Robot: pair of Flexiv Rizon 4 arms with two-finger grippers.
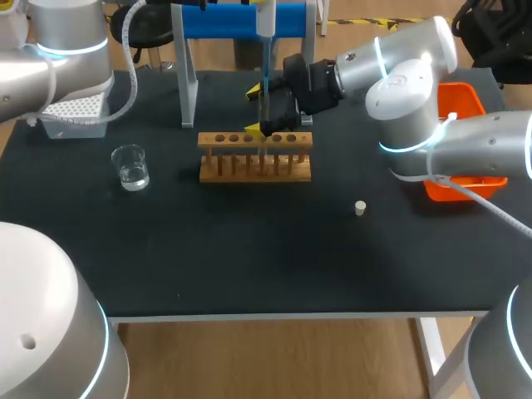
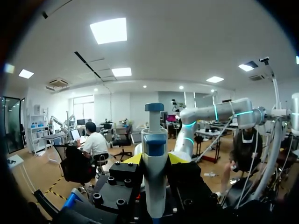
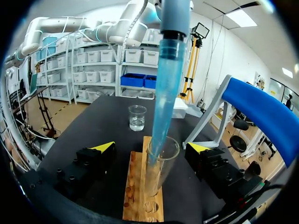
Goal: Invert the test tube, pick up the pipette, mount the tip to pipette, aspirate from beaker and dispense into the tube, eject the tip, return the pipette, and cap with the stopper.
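- Left gripper point(image 2: 155, 158): fingers pinch the pipette point(image 2: 154, 186) from two sides. The pipette body stands upright between the yellow tips, and its plunger end rises ahead of them.
- Right gripper point(image 3: 150, 147): fingers spread wide, one on each side of the wooden rack point(image 3: 140, 198). Neither finger touches anything.
- Test tube point(image 3: 161, 165): upright in a rack hole, mouth up, between the right fingers and apart from both of them.
- Blue tip point(image 3: 167, 93): mounted on the pipette. It comes down from above the right fingers, and its point is inside the tube's mouth.
- Beaker point(image 3: 137, 117): holds clear liquid and stands on the table point(image 1: 249, 249) ahead of the right fingers, past the rack's far end.
- Stopper point(image 1: 360, 208): lies on the table, well apart from both grippers' fingers.
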